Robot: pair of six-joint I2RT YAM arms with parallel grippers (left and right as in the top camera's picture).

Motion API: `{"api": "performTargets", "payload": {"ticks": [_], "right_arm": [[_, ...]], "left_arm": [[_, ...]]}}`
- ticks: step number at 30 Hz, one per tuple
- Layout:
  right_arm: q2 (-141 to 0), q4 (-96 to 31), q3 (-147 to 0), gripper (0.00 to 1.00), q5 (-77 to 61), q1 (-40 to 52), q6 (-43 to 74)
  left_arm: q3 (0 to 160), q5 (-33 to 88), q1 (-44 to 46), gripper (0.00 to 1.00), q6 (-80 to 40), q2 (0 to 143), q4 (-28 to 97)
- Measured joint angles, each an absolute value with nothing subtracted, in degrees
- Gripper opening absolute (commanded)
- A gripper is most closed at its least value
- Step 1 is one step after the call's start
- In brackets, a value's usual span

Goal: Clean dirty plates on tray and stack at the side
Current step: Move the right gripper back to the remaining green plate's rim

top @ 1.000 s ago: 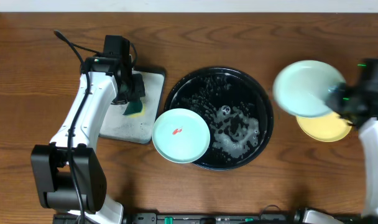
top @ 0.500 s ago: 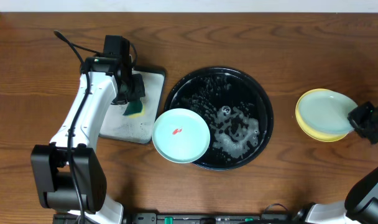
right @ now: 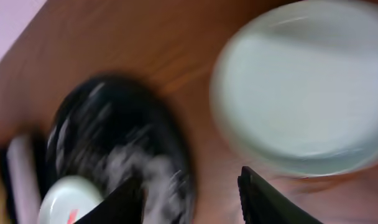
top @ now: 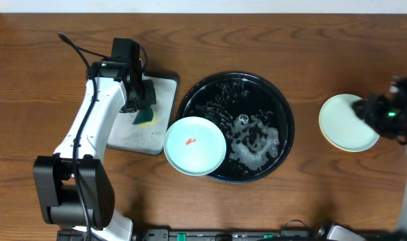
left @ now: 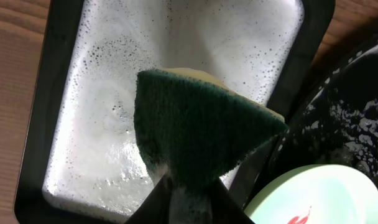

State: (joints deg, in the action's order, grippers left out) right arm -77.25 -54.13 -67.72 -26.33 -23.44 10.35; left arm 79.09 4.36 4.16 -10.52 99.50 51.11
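Observation:
A mint-blue plate point(top: 195, 145) with a red smear rests on the front left rim of the black tray point(top: 270, 94), which holds soapy foam. A second mint-blue plate point(top: 347, 120) lies stacked on the yellow plate point(top: 354, 147) on the tabletop at the right; it also shows blurred in the right wrist view point(right: 307, 93). My right gripper point(top: 377, 114) is open and empty at that stack's right edge; in its wrist view point(right: 189, 193) nothing is between the jaws. My left gripper point(top: 144, 100) is shut on a green-and-yellow sponge point(left: 201, 130) over the sponge tray point(top: 156, 144).
The foamy grey sponge tray point(left: 114, 124) sits left of the black tray and close against it. My left arm point(top: 90, 134) stretches from the front left. Bare wood tabletop point(top: 310, 40) lies behind and right of the black tray.
My right gripper carried the mint-blue plate down onto the yellow plate, let go of it and has shifted over the stack's right edge. The left arm has not moved.

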Motion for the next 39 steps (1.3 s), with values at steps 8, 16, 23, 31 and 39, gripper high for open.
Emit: {"api": "performTargets", "payload": {"ticks": [8,16,23,31,39], "right_arm": [[-76.8,-58.2,-67.7,0.45,-29.1,2.9,5.6],[-87.7,-53.9,-67.3,0.43,-23.3,26.9,11.9],[-100.2,-51.0,-66.8,0.36,-21.1,36.3,27.6],[-107.0,-48.2,-66.5,0.06,-21.5,38.0,34.9],[-106.7,-47.9,-66.5,0.01,-17.7,35.4,35.7]], "left_arm": [[79.1,4.4,4.2,0.17,-10.5,99.5,51.1],[79.1,4.4,4.2,0.17,-10.5,99.5,51.2],[79.1,4.4,4.2,0.17,-10.5,99.5,51.2],[79.1,4.4,4.2,0.17,-10.5,99.5,51.2],[79.1,4.4,4.2,0.17,-10.5,99.5,51.2]]}}
